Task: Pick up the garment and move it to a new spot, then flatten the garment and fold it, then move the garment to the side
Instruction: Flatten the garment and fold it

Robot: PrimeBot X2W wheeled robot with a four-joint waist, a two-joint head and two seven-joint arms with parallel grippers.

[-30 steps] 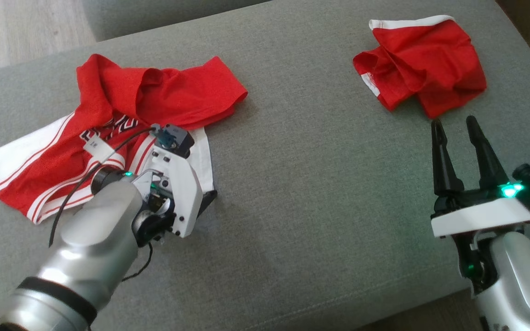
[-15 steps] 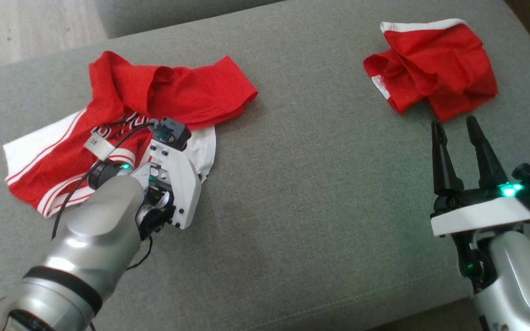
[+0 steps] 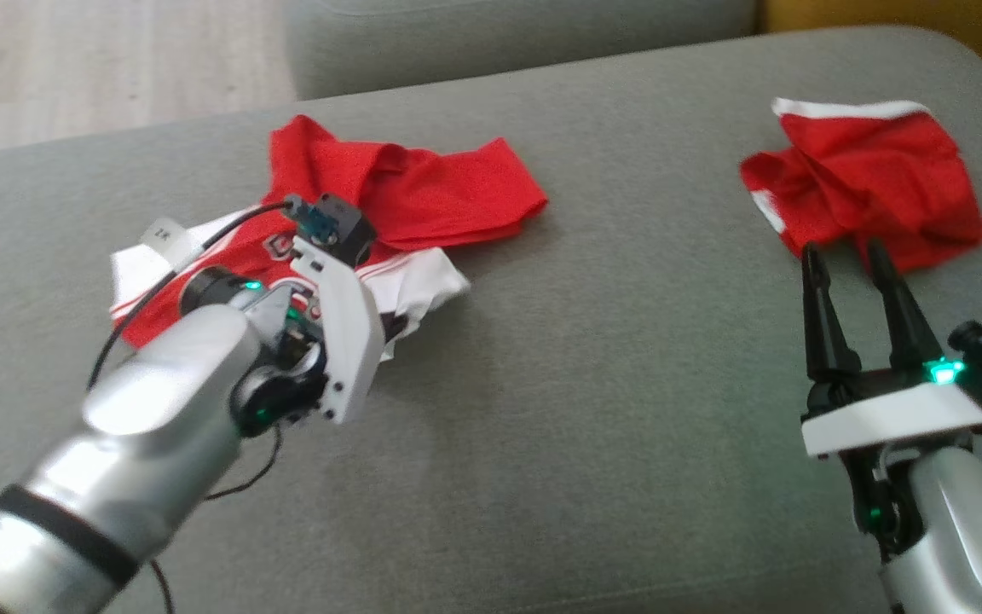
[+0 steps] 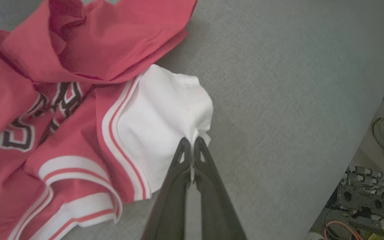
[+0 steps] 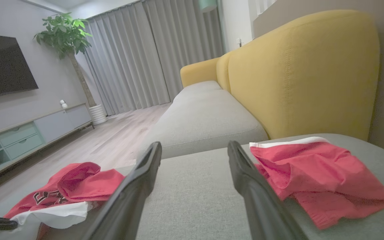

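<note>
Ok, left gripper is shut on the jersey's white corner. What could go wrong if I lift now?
1. The left gripper pinches only the very edge of the white corner, so the cloth may slip out.
2. The jersey lies crumpled with a red fold over it, so lifting may bunch it more.

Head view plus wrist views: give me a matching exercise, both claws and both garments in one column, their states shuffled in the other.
Column one:
1. left claw
2. right claw
3. lettered jersey
4. plain red garment

Column two:
A. open, holding nothing
B. lying crumpled, gripped by nothing
C. shut on white fabric
D. pinched at its white edge

Pairs: 1-C, 2-A, 3-D, 4-B
</note>
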